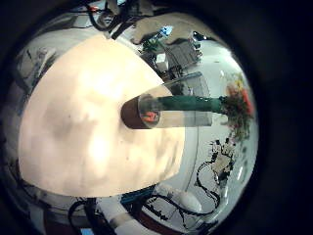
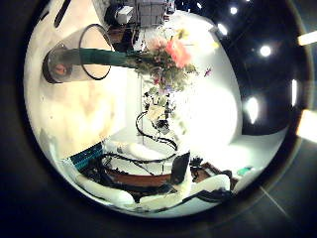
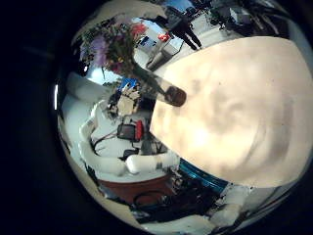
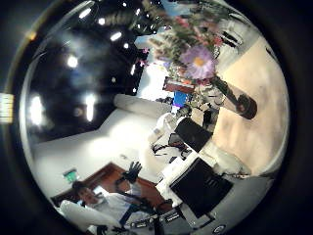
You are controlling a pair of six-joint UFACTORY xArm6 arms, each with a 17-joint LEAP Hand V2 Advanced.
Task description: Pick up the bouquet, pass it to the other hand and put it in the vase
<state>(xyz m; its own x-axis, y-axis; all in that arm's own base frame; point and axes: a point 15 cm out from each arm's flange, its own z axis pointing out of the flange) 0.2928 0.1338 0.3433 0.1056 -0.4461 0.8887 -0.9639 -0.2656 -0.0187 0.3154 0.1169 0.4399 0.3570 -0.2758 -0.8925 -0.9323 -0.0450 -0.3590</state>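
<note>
The bouquet (image 1: 238, 103) stands in a clear glass vase (image 1: 161, 111), its stems down inside the glass. The vase stands on the table (image 1: 78, 117), near an edge. The right little finger side palm view shows the vase (image 3: 166, 90) and flowers (image 3: 112, 44), small and away from that palm. The right thumb side palm view shows the flowers (image 4: 196, 59) over the vase (image 4: 240, 103).
A white robot arm (image 1: 171, 201) shows beyond the table edge in the left little finger side palm view, and one (image 3: 127, 162) in the right little finger side palm view. Room equipment (image 2: 158, 109) stands behind the table.
</note>
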